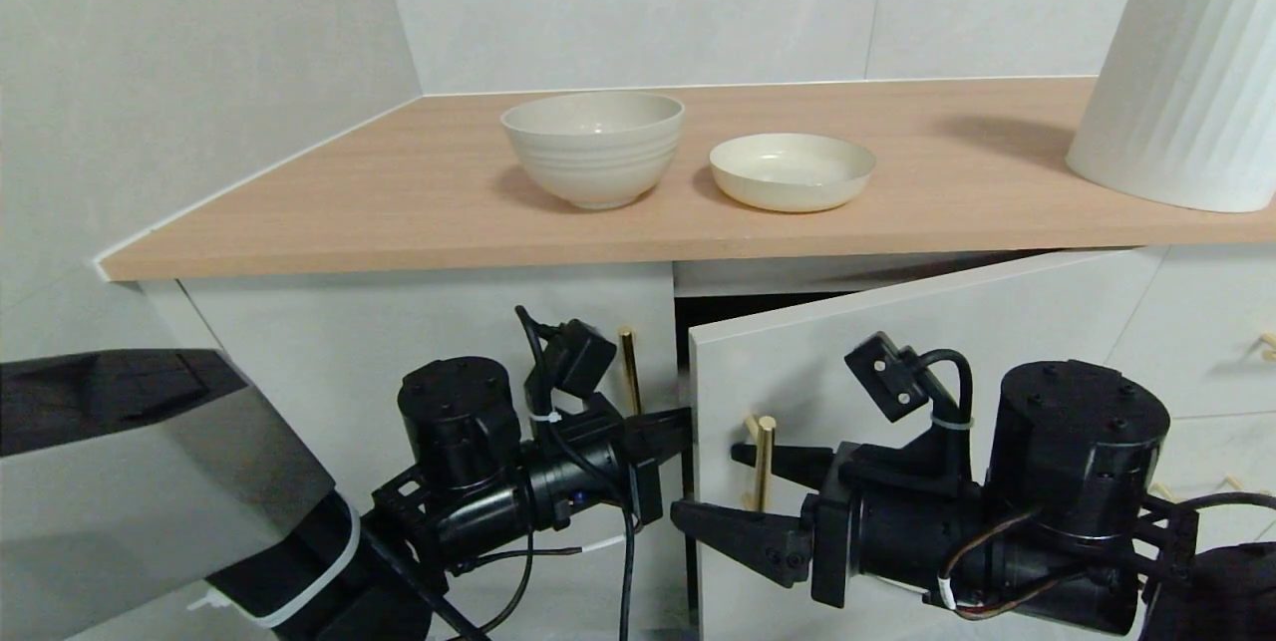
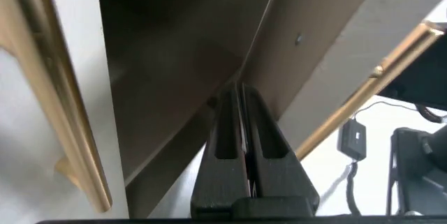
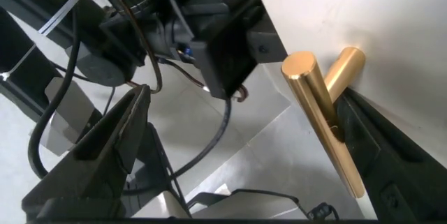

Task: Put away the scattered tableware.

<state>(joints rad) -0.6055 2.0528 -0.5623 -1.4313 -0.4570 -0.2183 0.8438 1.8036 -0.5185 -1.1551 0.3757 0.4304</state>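
2 pcs rims-up on counter [image 1: 399, 212]: bowl [image 1: 592, 148], dish [image 1: 793, 170]

The left gripper [image 1: 670, 427] is a matte black wedge of two long tapered fingers [image 2: 269, 161] with slotted recesses along their backs, mounted on a black arm of stubby cylindrical joints [image 1: 459, 412] whose flat cap carries a ring of small screws. The right gripper [image 1: 704, 481] is the same black make, its pointed fingers [image 1: 748, 536] studded with round screw heads; behind it sits a fat black drum-shaped joint [image 1: 1082, 442] (capped with screws as well). Each wrist bears a small boxy black camera [image 1: 578, 357] on a bracket, fed by a black cable [image 1: 628, 561] cinched with a white zip tie [image 1: 539, 416]. Thin brown and white wires [image 1: 982, 546] loop beneath the right wrist.
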